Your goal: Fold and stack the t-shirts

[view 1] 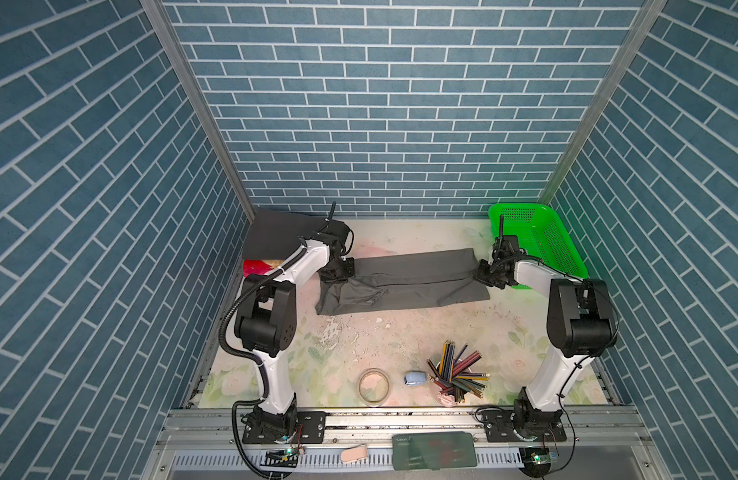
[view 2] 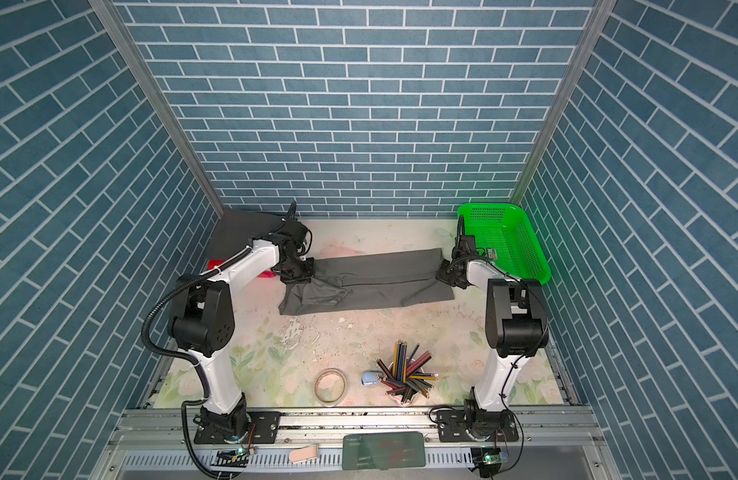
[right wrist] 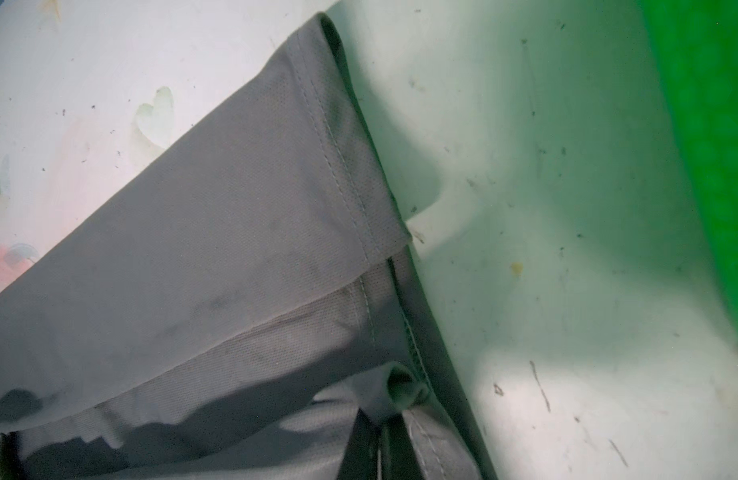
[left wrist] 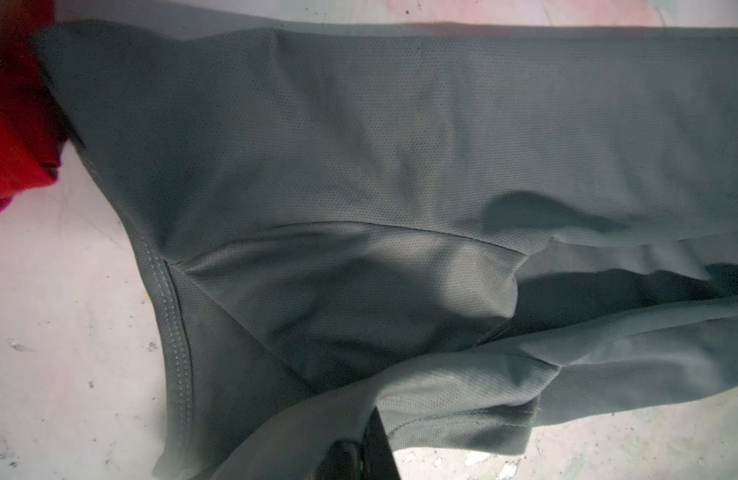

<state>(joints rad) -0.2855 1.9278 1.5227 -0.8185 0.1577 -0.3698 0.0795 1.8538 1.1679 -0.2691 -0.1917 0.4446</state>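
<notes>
Grey t-shirt [view 1: 421, 276]: fine-mesh knit, long folded band, one end seemingly bunched.

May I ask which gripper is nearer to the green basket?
Right. The right gripper is beside the green basket; the left gripper is across the grey t-shirt from it.

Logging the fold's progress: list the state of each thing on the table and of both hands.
mid-grey t-shirt: folded into a long strip, lying flat, left end rumpled.
charcoal t-shirt: folded, back left corner.
left hand: shut on the mid-grey t-shirt's left end.
right hand: shut on its right end.
green basket: upright, looks empty.
pencil cup: upright, full.
</notes>
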